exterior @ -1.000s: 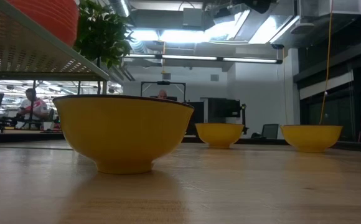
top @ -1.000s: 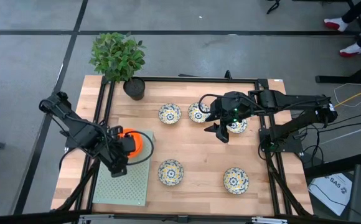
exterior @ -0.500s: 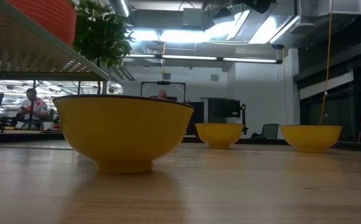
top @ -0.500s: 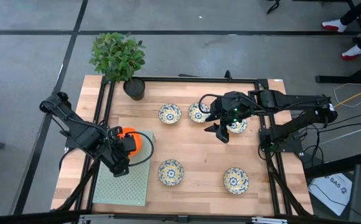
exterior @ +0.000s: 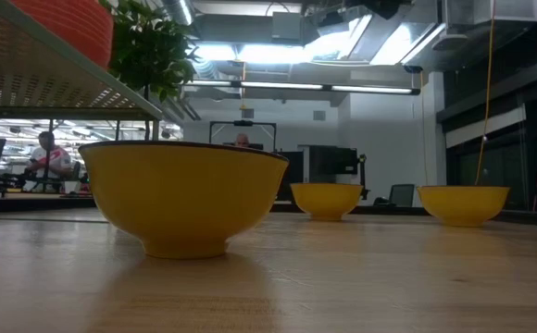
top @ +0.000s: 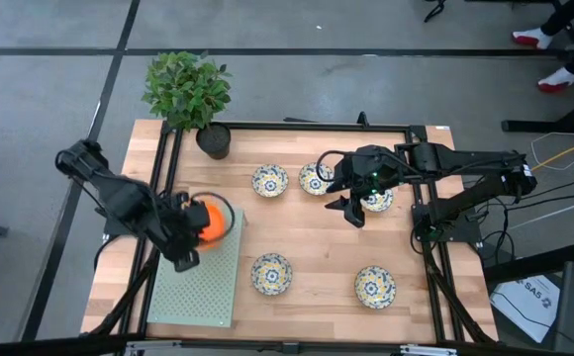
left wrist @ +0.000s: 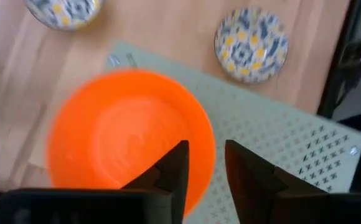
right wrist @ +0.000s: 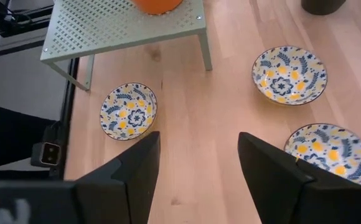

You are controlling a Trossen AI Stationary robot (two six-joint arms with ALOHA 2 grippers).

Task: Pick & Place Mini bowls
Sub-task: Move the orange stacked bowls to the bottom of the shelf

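My worktop (top: 307, 247) fills the frame's centre. At its left edge sits the perforated green stand (top: 196, 292), carrying the orange bowl (top: 211, 222). Five patterned bowls (top: 271, 274) lie across the wood. My left pincer (top: 190, 249) straddles the orange bowl's rim, fingers slightly apart. My right pincer (top: 354, 210) hovers wide at centre-right, holding nothing.

Orange bowl (left wrist: 127, 134): blurred in the left wrist view, near rim hidden behind left end effector (left wrist: 206, 168). Patterned bowl (left wrist: 65, 10): cut by picture edge. Patterned bowl (right wrist: 339, 152) in the right wrist view: partly cut off. Black pot (right wrist: 327, 5): only base visible.
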